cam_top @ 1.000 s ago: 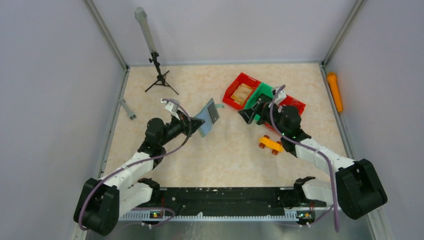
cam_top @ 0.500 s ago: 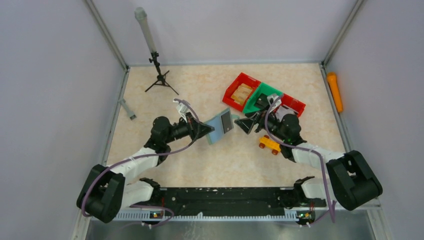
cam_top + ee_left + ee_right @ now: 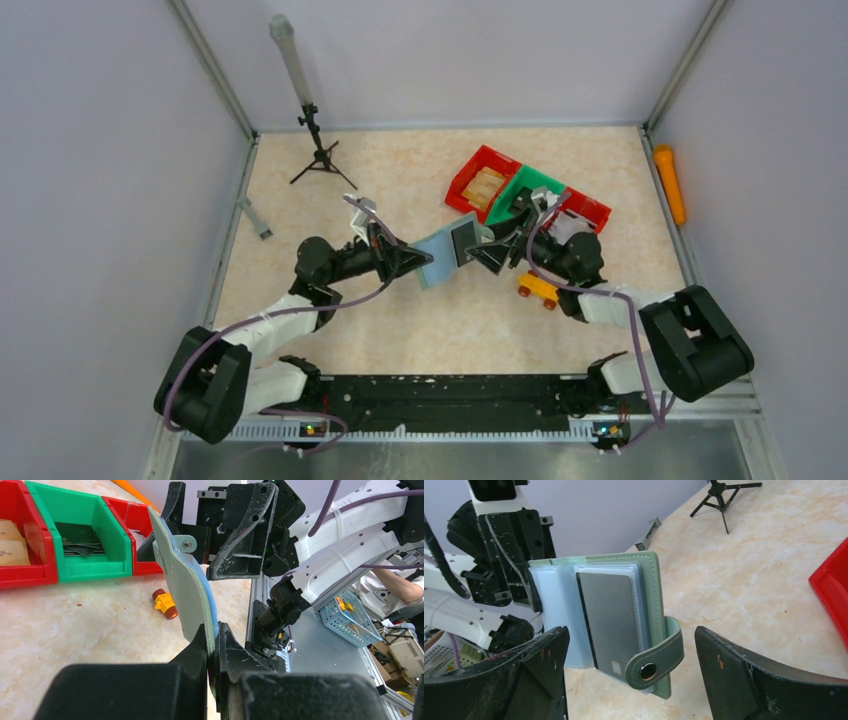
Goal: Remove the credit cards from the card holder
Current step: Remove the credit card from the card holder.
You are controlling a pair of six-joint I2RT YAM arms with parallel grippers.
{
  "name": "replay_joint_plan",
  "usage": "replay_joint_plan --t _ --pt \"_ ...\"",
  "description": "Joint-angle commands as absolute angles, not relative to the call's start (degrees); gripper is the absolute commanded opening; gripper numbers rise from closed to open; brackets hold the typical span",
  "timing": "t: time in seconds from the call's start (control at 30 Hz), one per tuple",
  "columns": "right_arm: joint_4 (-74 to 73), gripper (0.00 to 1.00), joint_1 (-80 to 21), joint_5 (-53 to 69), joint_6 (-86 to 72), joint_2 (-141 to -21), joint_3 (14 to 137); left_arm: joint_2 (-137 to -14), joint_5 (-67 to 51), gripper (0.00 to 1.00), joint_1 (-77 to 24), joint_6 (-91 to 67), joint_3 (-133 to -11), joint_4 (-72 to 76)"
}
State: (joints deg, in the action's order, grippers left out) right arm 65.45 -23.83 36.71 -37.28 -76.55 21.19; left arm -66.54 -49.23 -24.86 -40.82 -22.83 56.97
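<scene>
One holder [image 3: 624, 605] hangs in the air above the desk [image 3: 330, 200], opened like a book, with a grey card [image 3: 609, 612] showing behind a clear sleeve. On the holder's edge farthest from its snap strap [image 3: 656, 660], the left gripper [image 3: 212, 640] has its jaws closed on cover and sleeve. On the holder's strap side the right gripper [image 3: 631, 637] has its jaws wide apart, one on each side of the open leaves, and its wrist view shows them touching nothing. The strap curls off the holder's lower corner, across the card's end.

By my judgement, the right jaws should close on the card alone, at an edge free of the sleeve and away from the strap. The pull should then run out through the sleeve's mouth against a firm left grip. Catching sleeve or cover would only drag the holder.

Which way the sleeve opens cannot be told. Any cards behind the grey one are hidden. From above the holder is small, and its gap to the right jaws is unclear. The left wrist sees the holder only edge-on.
</scene>
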Motion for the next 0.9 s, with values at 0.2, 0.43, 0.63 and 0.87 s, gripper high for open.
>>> replay_joint_plan --t 0.2,0.43,0.63,0.87 --pt "83.42 0.77 -24.08 46.34 -44.96 -82.33 21.86 -65.66 -49.62 0.00 -25.09 -40.78 -23.10 63.25" --pt "79.48 0.42 -24.08 44.44 -42.48 -79.67 21.50 -64.35 -45.25 0.00 -25.05 -37.27 -23.95 54.90" --pt "75.44 0.31 -24.08 42.87 -40.70 -78.39 21.72 -63.46 -40.76 0.00 -25.05 -34.22 -24.24 49.69" --pt "69.56 0.00 -24.09 40.50 -39.82 -78.88 23.42 -63.82 -33.01 0.12 -25.05 -30.33 -26.66 38.89"
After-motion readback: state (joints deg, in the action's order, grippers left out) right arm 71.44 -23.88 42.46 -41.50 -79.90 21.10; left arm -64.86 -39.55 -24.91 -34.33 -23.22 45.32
